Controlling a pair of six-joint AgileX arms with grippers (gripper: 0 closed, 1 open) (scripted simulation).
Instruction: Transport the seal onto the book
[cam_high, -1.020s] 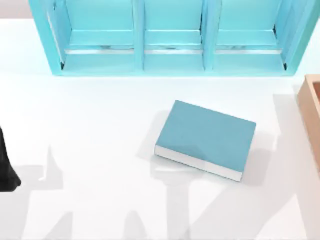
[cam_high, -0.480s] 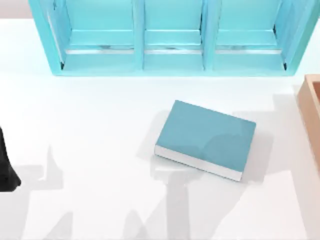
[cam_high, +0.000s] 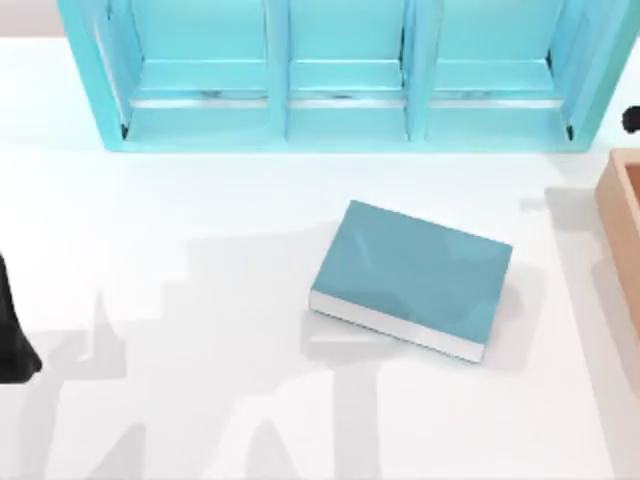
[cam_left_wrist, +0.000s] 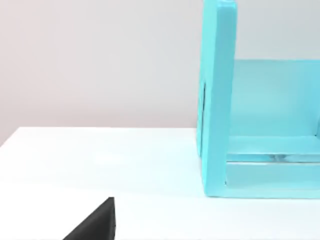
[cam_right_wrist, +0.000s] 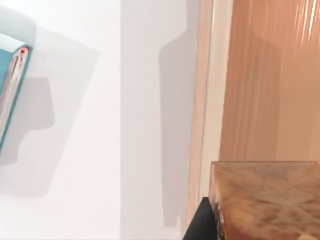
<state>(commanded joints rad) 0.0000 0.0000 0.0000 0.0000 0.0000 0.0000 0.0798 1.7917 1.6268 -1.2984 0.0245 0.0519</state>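
Observation:
The teal-blue book (cam_high: 410, 278) lies flat in the middle of the table, turned slightly, with its white page edges facing the front; one corner of it (cam_right_wrist: 10, 85) also shows in the right wrist view. The seal (cam_right_wrist: 265, 192), an orange-brown mottled block, sits very close to the right wrist camera. My right gripper (cam_right_wrist: 260, 227) is shut on it, with a black finger (cam_right_wrist: 200, 222) against its side, over the rim of the wooden box. My left arm (cam_high: 10, 340) is parked at the table's left edge, and one of its dark fingertips (cam_left_wrist: 97, 225) is visible.
A large light-blue compartmented shelf (cam_high: 340, 110) stands across the back of the table. A wooden box (cam_high: 622, 220) sits at the right edge. A dark bit of my right arm (cam_high: 632, 120) pokes in beside the shelf's right end.
Shadows have spread across the table and over the book. A dark part of my right arm has appeared at the right edge. The book and the left arm have stayed put.

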